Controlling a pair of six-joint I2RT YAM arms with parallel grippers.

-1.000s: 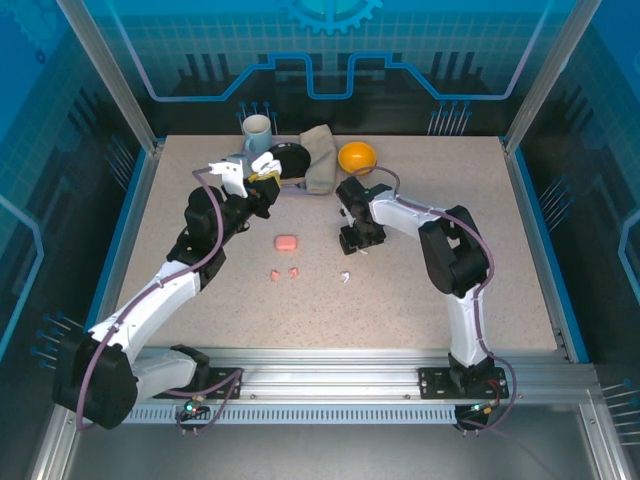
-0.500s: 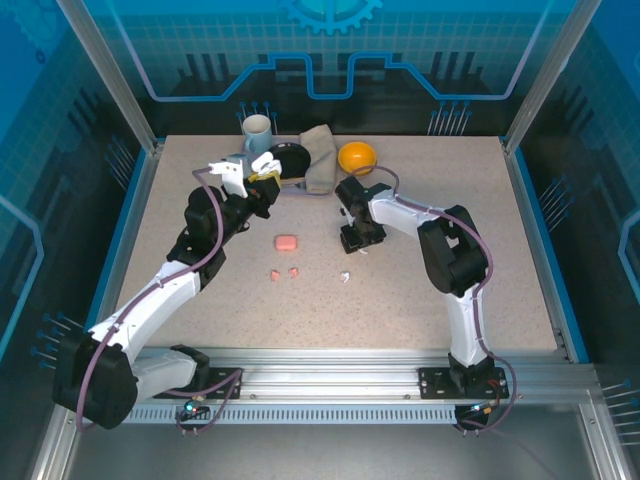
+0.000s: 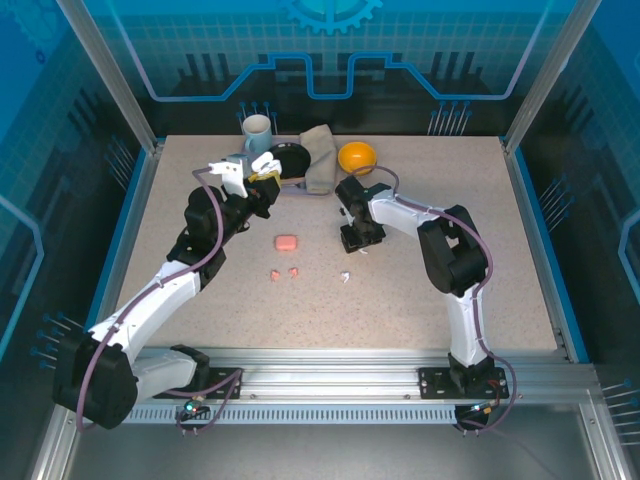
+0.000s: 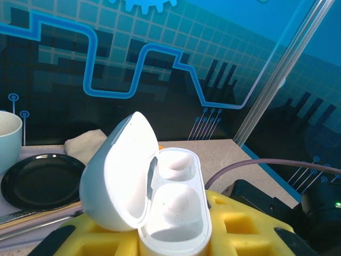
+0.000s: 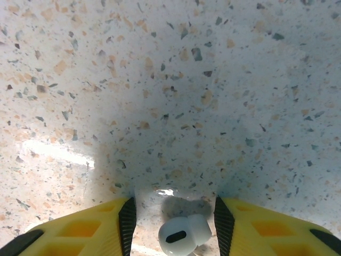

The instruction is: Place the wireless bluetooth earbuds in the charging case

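My left gripper (image 3: 262, 168) is raised at the back left, shut on a white charging case (image 4: 178, 205) whose lid (image 4: 117, 170) stands open; yellow fingers (image 4: 250, 224) flank it. My right gripper (image 3: 360, 243) is down on the table mid-right. In the right wrist view its jaws stand apart around a white earbud (image 5: 184, 234) lying on the table, with a gap on each side. A second white earbud (image 3: 345, 277) and two salmon-pink earbuds (image 3: 274, 274) (image 3: 293, 271) lie loose in the middle. A pink case (image 3: 286, 243) sits shut above them.
Along the back stand a pale blue cup (image 3: 257, 128), a black plate (image 3: 292, 158), a beige cloth (image 3: 320, 155) and an orange round object (image 3: 357, 157). The cup (image 4: 8, 138) and plate (image 4: 40, 181) also sit behind the held case.
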